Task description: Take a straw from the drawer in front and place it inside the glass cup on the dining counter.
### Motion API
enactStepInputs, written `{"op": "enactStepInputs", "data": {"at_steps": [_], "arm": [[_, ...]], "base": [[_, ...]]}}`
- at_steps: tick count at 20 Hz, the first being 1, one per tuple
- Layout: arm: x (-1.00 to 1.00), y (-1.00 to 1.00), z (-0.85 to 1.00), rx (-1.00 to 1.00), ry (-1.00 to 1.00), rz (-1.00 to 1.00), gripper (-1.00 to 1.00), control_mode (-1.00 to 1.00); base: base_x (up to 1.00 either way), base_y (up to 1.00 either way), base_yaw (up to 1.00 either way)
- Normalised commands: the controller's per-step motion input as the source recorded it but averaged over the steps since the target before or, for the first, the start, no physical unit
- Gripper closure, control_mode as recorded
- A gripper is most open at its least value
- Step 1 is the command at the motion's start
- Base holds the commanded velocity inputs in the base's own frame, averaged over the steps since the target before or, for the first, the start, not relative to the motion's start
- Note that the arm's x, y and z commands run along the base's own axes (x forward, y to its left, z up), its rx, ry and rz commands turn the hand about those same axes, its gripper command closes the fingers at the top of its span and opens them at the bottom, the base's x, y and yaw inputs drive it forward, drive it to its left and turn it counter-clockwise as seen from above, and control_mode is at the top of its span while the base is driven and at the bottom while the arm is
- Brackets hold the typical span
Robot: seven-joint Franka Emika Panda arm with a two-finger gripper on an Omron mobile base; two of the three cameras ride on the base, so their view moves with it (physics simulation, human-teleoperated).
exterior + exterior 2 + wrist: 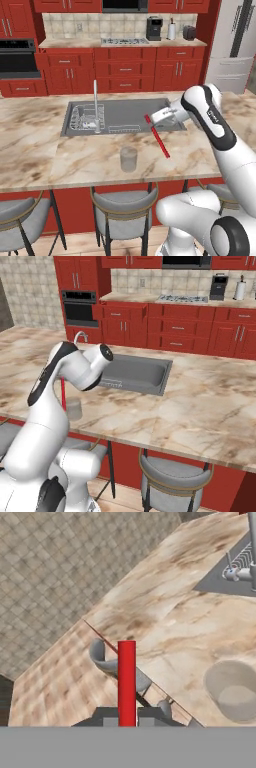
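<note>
My gripper (154,119) is shut on the upper part of the red straw (159,140). The straw slants down and right over the dining counter (40,150). Its lower end hangs to the right of the glass cup (128,159), apart from it. The cup stands upright near the counter's front edge, in front of the sink. In the hand view the straw (126,677) rises between my fingertips (111,720), and the cup (231,691) lies at the lower right. In the right base view the straw (63,396) and the cup (74,409) peek out beside my arm. Among the far cabinets a wide red drawer (64,61) stands slightly pulled out.
The steel sink (130,114) with a tall faucet (95,102) and a dish rack is set into the counter behind the cup. Grey stools (122,207) stand under the front edge. The hob, a coffee machine and an oven line the back wall.
</note>
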Motion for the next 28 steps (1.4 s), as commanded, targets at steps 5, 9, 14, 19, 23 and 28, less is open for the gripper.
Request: {"op": "enactStepInputs", "data": {"at_steps": [5, 9, 14, 19, 23, 28], "arm": [[0.25, 0.00, 0.33, 0.13, -0.10, 0.00, 1.00, -1.00], [0.21, 0.04, 0.05, 0.08, -0.04, 0.01, 1.00, -1.00], [0.16, 0.20, 0.00, 0.01, -0.05, 0.01, 1.00, -1.00], [0.17, 0.16, 0.00, 0.01, -0.03, 0.00, 1.00, -1.00], [0.02, 0.02, 0.00, 0.04, 0.00, 0.00, 1.00, -1.00], [0.00, 0.00, -0.05, 0.14, 0.00, 0.01, 1.00, -1.00]], "base": [[0.00, 0.00, 0.00], [0.00, 0.00, 0.00], [0.00, 0.00, 0.00], [0.00, 0.00, 0.00], [0.00, 0.00, 0.00], [0.00, 0.00, 0.00]]}}
